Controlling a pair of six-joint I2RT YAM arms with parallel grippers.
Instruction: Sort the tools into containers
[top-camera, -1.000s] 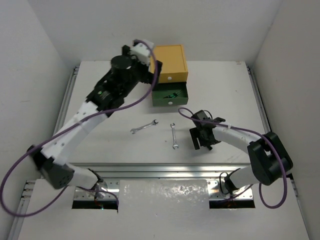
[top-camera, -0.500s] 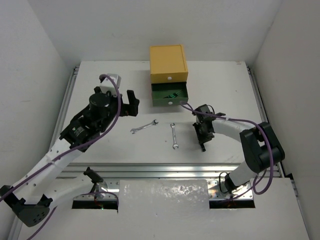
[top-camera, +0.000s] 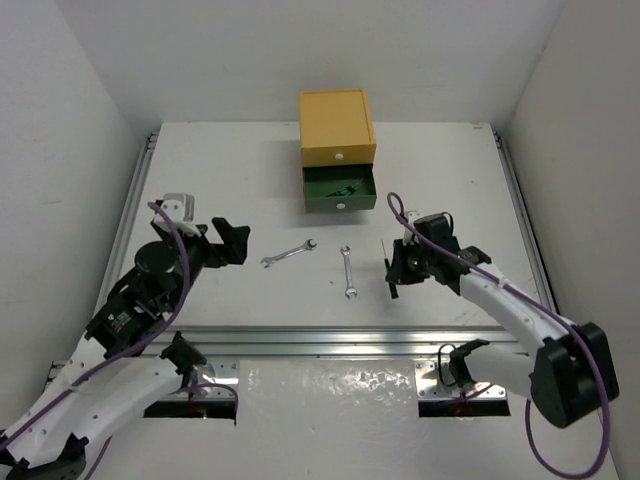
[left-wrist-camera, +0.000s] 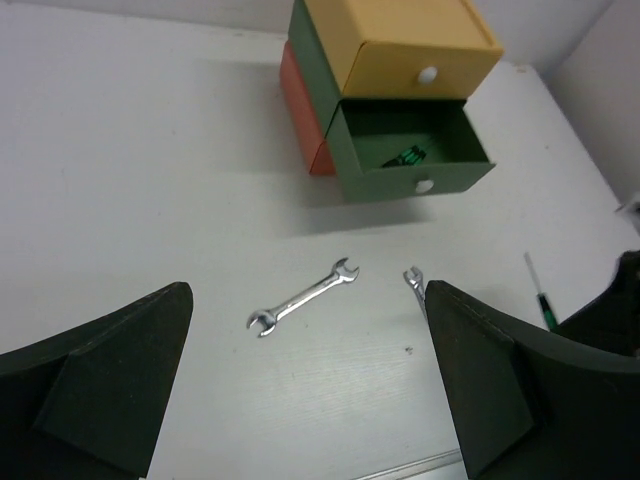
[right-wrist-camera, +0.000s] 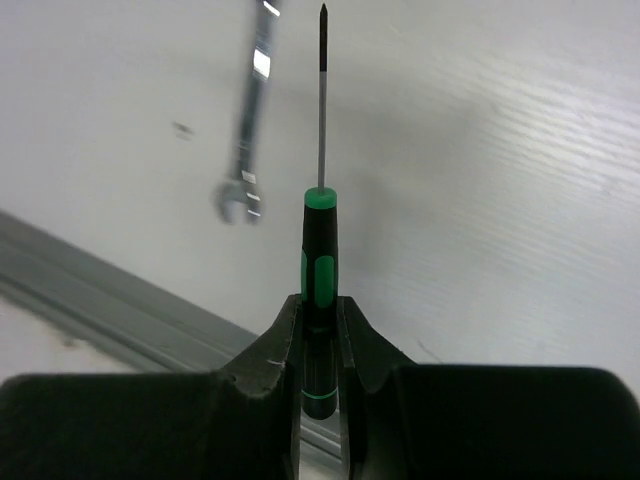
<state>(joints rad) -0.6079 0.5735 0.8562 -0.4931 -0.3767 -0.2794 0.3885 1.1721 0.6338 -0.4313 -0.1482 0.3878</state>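
The right fingers (right-wrist-camera: 281, 350) are clamped tight on the black-and-green handle of a thin screwdriver (right-wrist-camera: 318, 262). Its shaft points out ahead over the bench (top-camera: 220, 170), just right of the straight wrench (top-camera: 347, 272). The slanted wrench (top-camera: 288, 254) lies further left; both rest flat, apart from each other. The left fingers (left-wrist-camera: 110, 385) are spread wide and hold nothing, hovering left of the slanted wrench. At the back, the yellow drawer (top-camera: 338, 125) is closed and the green drawer (top-camera: 340, 203) stands open with something green inside. The red drawer (left-wrist-camera: 298, 100) sits beneath.
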